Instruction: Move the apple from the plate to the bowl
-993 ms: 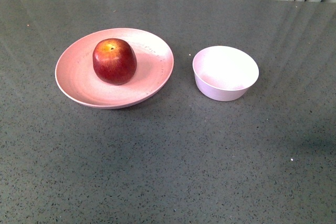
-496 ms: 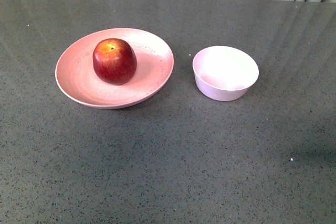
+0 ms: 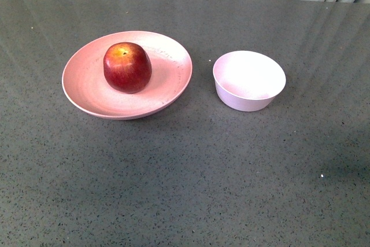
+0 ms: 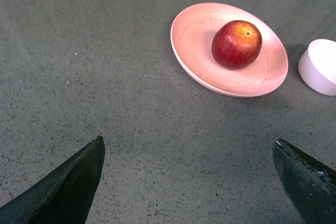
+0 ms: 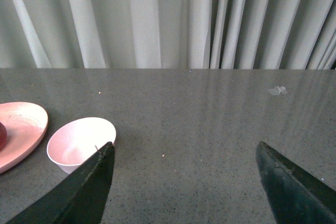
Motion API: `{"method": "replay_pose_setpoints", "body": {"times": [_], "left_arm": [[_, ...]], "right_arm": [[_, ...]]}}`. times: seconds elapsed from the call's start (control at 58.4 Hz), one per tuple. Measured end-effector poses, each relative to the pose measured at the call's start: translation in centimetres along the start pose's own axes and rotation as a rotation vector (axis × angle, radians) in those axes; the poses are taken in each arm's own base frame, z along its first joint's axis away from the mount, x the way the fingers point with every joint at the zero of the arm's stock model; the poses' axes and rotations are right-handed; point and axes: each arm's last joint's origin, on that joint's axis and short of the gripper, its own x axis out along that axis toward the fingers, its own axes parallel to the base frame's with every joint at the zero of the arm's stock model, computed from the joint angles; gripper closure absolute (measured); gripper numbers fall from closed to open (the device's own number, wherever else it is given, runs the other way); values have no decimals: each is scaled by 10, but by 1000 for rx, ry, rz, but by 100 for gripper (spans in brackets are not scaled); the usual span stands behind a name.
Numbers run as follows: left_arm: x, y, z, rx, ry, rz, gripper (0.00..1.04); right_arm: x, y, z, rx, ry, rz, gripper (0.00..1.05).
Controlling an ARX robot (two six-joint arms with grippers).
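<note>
The dark red apple sits on the wide pink plate at the left of the grey table. The small pale bowl stands empty to the plate's right, a short gap apart. Neither gripper shows in the front view. In the left wrist view my left gripper is open and empty over bare table, well short of the plate and apple; the bowl is at the edge. In the right wrist view my right gripper is open and empty, with the bowl beside one finger and the plate's rim beyond.
The table is dark grey speckled stone. Pale pleated curtains hang behind its far edge. A small pale scrap lies on the table far from the bowl.
The plate, apple and bowl sit a touch further right in the front view than a second ago; nothing else differs.
</note>
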Motion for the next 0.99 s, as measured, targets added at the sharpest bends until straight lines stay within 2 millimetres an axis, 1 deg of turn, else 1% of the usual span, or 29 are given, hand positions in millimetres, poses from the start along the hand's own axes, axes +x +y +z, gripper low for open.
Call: {"method": "replay_pose_setpoints", "body": {"times": [0.017,0.068,0.086,0.137,0.188,0.222,0.325,0.376,0.394,0.445,0.53,0.633,0.753,0.993], "left_arm": [[3,0,6,-11,15,-3,9],[15,1,25,-16,18,-12,9],[22,2,33,-14,13,-16,9],[37,2,48,-9,5,-23,9],[49,2,56,-3,5,-21,9],[61,1,62,5,6,-26,9],[89,-2,74,21,14,-34,9],[101,-3,76,24,25,-38,9],[110,-4,76,27,35,-36,9],[127,-5,77,33,52,-44,9],[148,-8,78,40,71,-51,9],[164,-12,76,46,92,-64,9],[186,-18,70,67,129,-71,9],[209,-30,67,93,151,-95,9]], "right_arm": [[0,0,0,0,0,0,17],[0,0,0,0,0,0,7],[0,0,0,0,0,0,8],[0,0,0,0,0,0,9],[0,0,0,0,0,0,9],[0,0,0,0,0,0,9],[0,0,0,0,0,0,9],[0,0,0,0,0,0,9],[0,0,0,0,0,0,9],[0,0,0,0,0,0,9],[0,0,0,0,0,0,9],[0,0,0,0,0,0,9],[0,0,0,0,0,0,9],[0,0,0,0,0,0,9]]}}
